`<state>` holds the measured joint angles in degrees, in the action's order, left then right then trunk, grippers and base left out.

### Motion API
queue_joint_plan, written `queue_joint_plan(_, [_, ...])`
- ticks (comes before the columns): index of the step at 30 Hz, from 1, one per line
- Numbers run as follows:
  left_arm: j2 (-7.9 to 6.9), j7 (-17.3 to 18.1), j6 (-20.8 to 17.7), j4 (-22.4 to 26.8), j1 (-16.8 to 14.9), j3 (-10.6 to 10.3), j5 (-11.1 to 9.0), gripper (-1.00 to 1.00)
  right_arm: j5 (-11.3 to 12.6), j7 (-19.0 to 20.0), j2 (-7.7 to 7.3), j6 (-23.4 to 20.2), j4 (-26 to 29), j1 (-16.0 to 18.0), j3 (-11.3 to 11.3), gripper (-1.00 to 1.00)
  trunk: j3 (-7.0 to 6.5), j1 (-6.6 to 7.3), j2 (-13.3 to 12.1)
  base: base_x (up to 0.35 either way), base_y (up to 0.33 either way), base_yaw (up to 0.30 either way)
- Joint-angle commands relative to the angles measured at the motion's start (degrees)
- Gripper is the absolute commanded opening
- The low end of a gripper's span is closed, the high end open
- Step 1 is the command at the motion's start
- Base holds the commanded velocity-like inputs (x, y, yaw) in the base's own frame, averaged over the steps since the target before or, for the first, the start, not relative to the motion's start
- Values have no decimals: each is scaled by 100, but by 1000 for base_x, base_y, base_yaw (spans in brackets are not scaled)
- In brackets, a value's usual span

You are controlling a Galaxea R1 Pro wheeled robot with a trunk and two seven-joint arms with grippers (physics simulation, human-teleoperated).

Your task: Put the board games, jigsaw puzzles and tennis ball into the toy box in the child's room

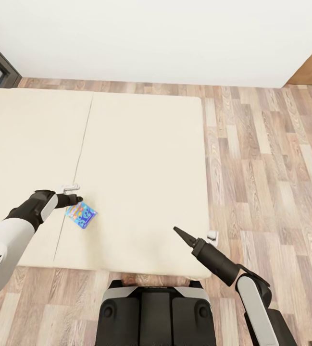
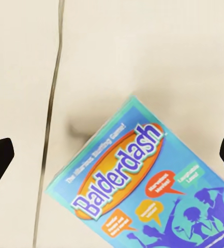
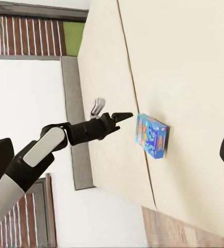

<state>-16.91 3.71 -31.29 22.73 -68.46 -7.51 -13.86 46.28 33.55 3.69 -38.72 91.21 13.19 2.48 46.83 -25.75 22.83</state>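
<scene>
Balderdash box (image 2: 143, 191), small blue board game, lies flat on bed (image 1: 141, 144) right by mattress seam, just under left hand (image 2: 112, 155), fingers spread, holding nothing. Right hand (image 1: 180, 234) idle nearby, open and empty. Risk: flat box w/ little edge, so pinch may slip or shove it.

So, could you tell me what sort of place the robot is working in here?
Most likely a bedroom: a wide beige mattress lies on a wood plank floor by a white wall, and a blue Balderdash game box lies on it, suggesting a child's room.
</scene>
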Motion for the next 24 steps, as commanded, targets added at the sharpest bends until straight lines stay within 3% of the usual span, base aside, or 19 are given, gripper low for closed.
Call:
queue_joint_plan(1, [3, -10, -3, 2, -2, -44, -56, 100, 20, 10, 12, -140, 2, 3, 11, 100, 16, -3, 9, 0, 0, 54])
queue_joint_plan(9, [17, -10, 172, -29, 0, -65, -56, 100, 33, 58, -11, -513, 4, 21, 43, 100, 89, -3, 9, 0, 0, 61])
queue_joint_plan(24, [21, -10, 236, -92, 0, -75, -54, 100, 81, 88, -26, -565, 2, 17, 119, 100, 187, -3, 9, 0, 0, 41])
